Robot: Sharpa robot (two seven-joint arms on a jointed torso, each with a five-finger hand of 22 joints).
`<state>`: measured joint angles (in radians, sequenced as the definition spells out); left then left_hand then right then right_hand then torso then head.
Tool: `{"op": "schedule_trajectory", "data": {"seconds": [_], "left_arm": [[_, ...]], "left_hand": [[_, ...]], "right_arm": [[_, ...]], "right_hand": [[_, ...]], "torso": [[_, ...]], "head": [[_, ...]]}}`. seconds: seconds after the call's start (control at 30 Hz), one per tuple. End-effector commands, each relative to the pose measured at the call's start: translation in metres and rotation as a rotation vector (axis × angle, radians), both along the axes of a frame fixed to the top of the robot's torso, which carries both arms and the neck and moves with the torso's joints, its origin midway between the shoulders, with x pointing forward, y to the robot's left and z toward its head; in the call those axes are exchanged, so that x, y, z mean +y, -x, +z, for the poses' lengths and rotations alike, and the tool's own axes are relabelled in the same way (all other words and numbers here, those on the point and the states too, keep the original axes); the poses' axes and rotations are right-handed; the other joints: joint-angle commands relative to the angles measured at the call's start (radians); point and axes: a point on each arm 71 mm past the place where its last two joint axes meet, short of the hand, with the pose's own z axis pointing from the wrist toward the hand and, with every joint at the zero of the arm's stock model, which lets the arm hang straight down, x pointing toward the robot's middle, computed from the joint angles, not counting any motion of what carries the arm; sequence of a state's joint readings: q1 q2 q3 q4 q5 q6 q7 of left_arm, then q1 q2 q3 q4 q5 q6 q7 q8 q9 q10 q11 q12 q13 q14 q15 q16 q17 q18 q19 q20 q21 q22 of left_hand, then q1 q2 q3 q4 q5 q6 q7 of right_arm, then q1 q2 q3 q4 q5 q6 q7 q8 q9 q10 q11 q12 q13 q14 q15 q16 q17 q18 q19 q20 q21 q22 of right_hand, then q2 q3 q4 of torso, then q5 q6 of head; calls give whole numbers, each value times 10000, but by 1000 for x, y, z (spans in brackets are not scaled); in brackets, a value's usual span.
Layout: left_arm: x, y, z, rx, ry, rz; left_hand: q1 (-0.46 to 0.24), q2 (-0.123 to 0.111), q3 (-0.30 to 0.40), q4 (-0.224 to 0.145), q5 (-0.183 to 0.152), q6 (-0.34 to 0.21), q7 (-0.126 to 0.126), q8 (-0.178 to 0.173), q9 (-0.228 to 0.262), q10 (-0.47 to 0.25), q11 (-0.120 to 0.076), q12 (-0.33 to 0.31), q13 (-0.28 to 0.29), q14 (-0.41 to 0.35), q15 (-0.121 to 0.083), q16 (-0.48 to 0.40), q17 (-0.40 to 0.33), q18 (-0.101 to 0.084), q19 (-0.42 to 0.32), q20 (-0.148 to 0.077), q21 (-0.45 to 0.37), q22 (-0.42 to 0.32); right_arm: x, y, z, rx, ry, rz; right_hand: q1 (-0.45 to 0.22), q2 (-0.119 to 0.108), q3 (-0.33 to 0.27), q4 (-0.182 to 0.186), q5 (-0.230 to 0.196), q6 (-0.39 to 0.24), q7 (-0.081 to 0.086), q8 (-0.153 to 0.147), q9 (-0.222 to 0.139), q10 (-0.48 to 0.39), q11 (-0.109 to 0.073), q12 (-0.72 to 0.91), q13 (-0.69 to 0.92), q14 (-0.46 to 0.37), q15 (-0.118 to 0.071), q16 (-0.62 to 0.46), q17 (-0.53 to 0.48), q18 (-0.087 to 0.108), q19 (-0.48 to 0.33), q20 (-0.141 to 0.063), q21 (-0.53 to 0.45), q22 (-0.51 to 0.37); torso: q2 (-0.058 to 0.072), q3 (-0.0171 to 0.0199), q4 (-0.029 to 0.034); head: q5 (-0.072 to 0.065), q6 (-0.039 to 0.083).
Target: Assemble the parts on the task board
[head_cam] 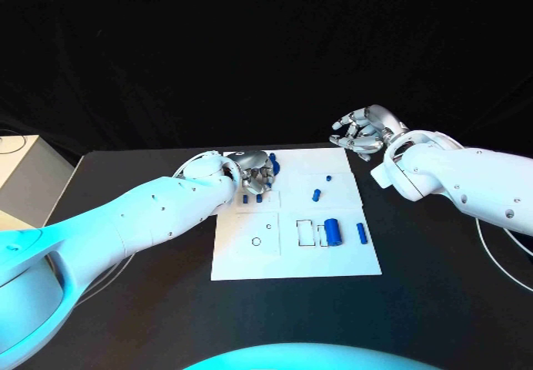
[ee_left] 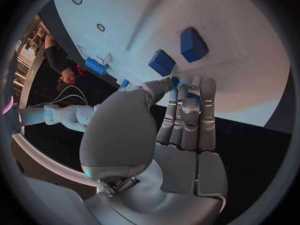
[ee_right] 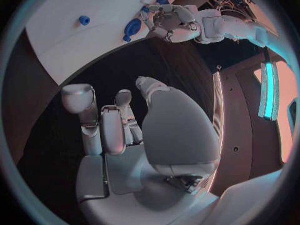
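Black cloth hangs behind the black table (head_cam: 444, 293), and from the head camera we see the white task board (head_cam: 294, 258) lying in the table's middle. Our left hand (head_cam: 256, 173) sits over the board's far left corner, fingers curled downward onto the plate beside a blue part (head_cam: 273, 162) near the far edge. Two small blue parts (head_cam: 252, 198) stand in a square recess just beneath that hand. Toward the board's near right side a thick blue cylinder (head_cam: 332, 230) lies just right of the marked rectangles, with a slim blue pin (head_cam: 362, 232) just beside it toward the right edge. A short blue part (head_cam: 318, 194) lies near the board's centre. Our right hand (head_cam: 364, 131) hangs above the table off the board's far right corner, fingers spread and holding nothing.

From the left wrist, we see the left hand (ee_left: 181, 120) with its fingers (ee_left: 190, 105) laid together, their tips touching the board (ee_left: 237, 45). A sliver of blue shows between the fingertips and thumb, so it seems to pinch a small part, though we cannot tell for certain. Two blue blocks (ee_left: 178, 52) stand on the plate just beyond the fingertips.

From the right wrist, we see the right hand (ee_right: 131, 130) with fingers apart and nothing between them, over bare table. Beyond it lies the board (ee_right: 69, 30), where the left hand (ee_right: 167, 21) rests at its edge.
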<state>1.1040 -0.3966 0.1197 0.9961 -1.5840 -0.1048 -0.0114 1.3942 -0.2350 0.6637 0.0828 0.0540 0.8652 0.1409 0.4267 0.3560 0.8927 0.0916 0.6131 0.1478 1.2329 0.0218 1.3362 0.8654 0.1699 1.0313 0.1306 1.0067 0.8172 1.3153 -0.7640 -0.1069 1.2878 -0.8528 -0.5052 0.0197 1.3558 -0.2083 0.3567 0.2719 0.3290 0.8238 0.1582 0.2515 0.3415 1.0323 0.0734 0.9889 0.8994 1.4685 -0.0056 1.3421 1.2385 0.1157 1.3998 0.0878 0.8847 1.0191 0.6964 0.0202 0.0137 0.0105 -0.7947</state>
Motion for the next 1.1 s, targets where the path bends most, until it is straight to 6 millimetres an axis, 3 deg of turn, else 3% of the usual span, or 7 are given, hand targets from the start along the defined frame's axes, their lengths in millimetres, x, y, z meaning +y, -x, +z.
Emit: {"op": "schedule_trajectory", "data": {"seconds": [0.03,0.33,0.7,1.1], "left_arm": [[-3,1,-1,92,-56,-191],[-4,0,-2,77,-8,-171],[-2,-1,-3,39,118,-144],[0,3,3,-287,1003,-232]], "left_hand": [[66,74,73,-39,-17,82,-9,-52,-19,86,-11,-43,-19,86,17,51,13,-6,63,-1,89,32],[158,188,219,-199,-24,259,-14,-103,-29,277,-62,-122,-64,122,-25,139,7,-16,73,-35,267,196],[136,283,414,-460,-26,633,5,-291,19,791,-88,-642,-255,115,-62,211,-136,-29,-31,-79,516,436],[179,476,619,-884,-18,1045,58,-544,125,1521,-95,-1381,-330,551,-99,469,286,-136,339,-126,1179,1139]], "right_arm": [[2,0,1,-102,-25,108],[2,1,1,-98,-33,125],[3,1,1,-77,-35,155],[3,1,1,-48,-31,173]], "right_hand": [[-5,-114,75,-6,47,-48,44,53,13,-31,-4,-36,-9,125,-60,-14,9,160,35,-29,-6,6],[-5,-114,75,-6,47,-48,44,53,13,-31,-4,-36,-9,125,-60,-14,9,160,35,-29,-6,6],[-25,-125,99,-7,60,-45,38,78,23,23,-9,-11,-22,136,-67,-33,0,154,68,-36,-12,-1],[-37,-130,104,-5,62,-41,36,88,28,33,-11,-10,-37,137,-68,-42,-7,153,78,-38,-18,-6]], "torso": [[9,4,-5],[9,16,-11],[-4,7,4],[2,5,1]], "head": [[-4,-4],[-37,-27],[-48,-35],[-54,-12]]}}
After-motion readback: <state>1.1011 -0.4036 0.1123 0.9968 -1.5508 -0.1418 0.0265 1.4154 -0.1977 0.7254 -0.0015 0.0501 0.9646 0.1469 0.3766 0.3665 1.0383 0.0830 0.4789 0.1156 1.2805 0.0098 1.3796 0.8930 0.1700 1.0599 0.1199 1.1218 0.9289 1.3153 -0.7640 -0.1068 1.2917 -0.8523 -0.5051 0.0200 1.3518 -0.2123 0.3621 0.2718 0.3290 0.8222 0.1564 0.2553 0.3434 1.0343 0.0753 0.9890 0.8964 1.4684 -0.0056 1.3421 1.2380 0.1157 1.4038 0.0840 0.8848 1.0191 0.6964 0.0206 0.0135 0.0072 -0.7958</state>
